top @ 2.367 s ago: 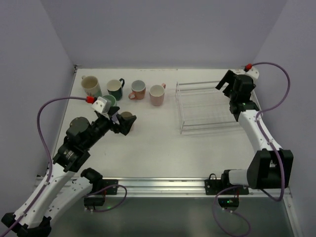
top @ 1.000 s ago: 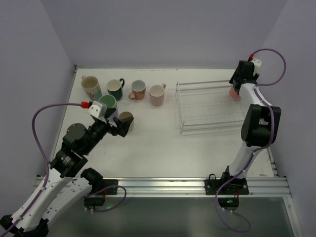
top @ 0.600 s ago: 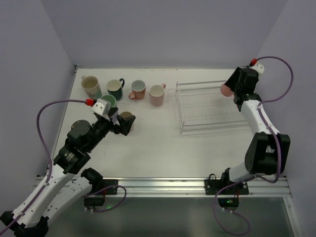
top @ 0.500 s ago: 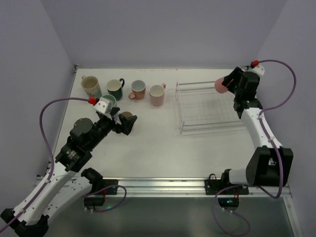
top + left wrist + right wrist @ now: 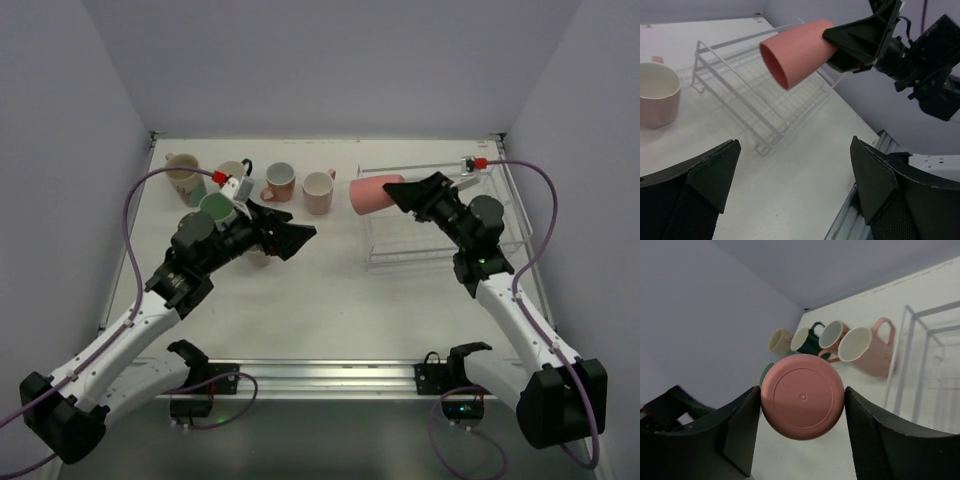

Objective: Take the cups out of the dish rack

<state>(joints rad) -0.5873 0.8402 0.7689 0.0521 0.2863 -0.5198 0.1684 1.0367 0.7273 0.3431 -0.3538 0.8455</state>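
Salmon, handleless, lying on its side in the air: found one tumbler [image 5: 375,192] clamped at its base end by the right jaws, closed on it. Placed it above the 9 o'clock edge of the dish rack [image 5: 410,245], clear of the wires. Saw no cup inside the rack. Read the tumbler's long axis as running 3 to 9 o'clock, mouth toward 9. Found the left jaws spread wide and holding nothing, with the tumbler at their 2 o'clock, near but apart, its mouth turned their way. Noted a row of mugs on the desk [image 5: 330,290] at 10 to 11 o'clock, the pink mug [image 5: 319,190] nearest the tumbler. Judged a handover or set-down due next, left arm nearer that row. Flagged slip risk on transfer.
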